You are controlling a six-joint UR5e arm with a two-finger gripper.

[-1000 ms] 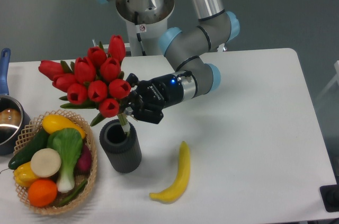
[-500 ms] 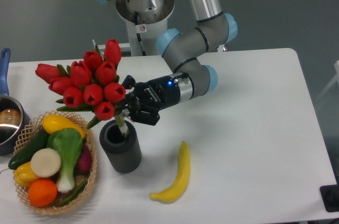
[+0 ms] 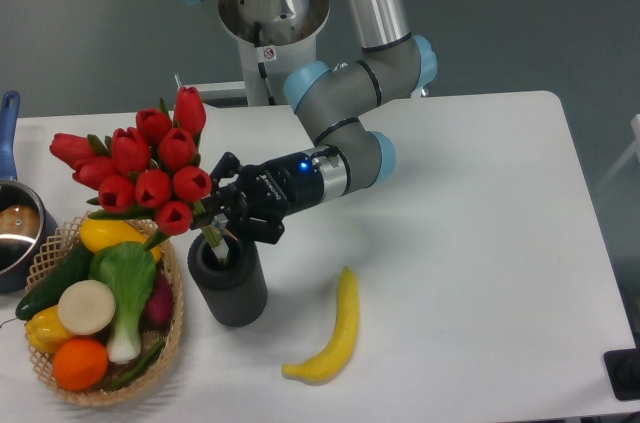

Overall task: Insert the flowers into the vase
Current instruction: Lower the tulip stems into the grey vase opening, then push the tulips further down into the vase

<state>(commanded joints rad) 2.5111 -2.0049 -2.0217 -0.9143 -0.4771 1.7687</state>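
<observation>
We see the gripper (image 3: pixel 222 224) clamped on the stems of the flowers (image 3: pixel 135 169), just above the vase (image 3: pixel 228 280). The bunch leans up and left from the vase mouth, stem ends apparently inside the rim; we judge straightening comes next.

The place reads as a robotics lab or test cell rather than a home or a shop. An industrial grey arm (image 3: pixel 350 93) with light blue joint caps rises from a round metal base (image 3: pixel 272 8) fixed at the back edge of a plain white bench (image 3: pixel 470 243). Behind it hangs a bare, uniform grey-blue backdrop (image 3: pixel 520 13). The things laid out look like staged props: a wicker basket (image 3: pixel 172 338) of glossy plastic-looking fruit and vegetables, a lone yellow banana (image 3: pixel 332 333), and a steel pot (image 3: pixel 12 228) with a blue handle at the left edge.
</observation>
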